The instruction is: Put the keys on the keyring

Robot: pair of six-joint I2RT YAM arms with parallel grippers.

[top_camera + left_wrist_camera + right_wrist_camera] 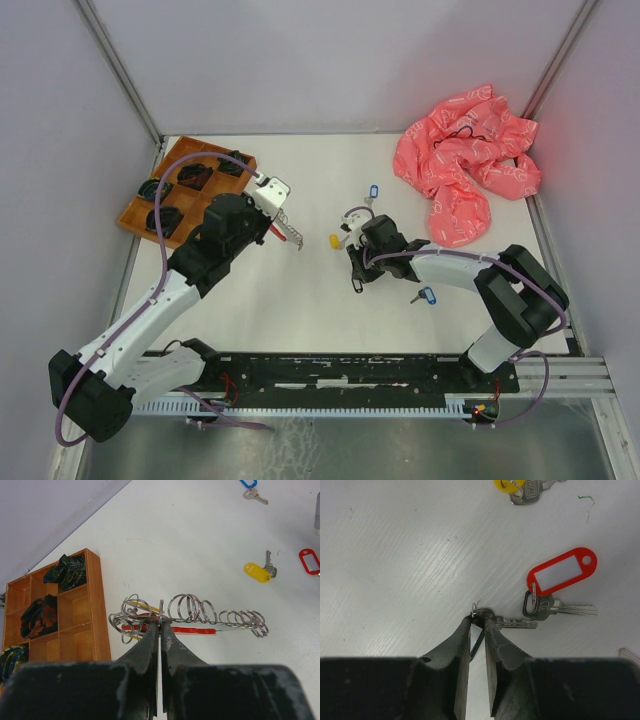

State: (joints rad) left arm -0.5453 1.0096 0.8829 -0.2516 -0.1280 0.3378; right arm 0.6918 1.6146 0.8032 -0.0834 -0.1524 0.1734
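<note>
Gleaming keyring: silvery ring clusters, red strip.

White table — pale walls

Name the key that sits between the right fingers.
The black-tagged key, its head between the right fingers. The red-tagged key and yellow-tagged key lie apart from them.

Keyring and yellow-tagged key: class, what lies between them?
Nothing. The left wrist view shows only bare white table between the keyring and the yellow-tagged key.
</note>
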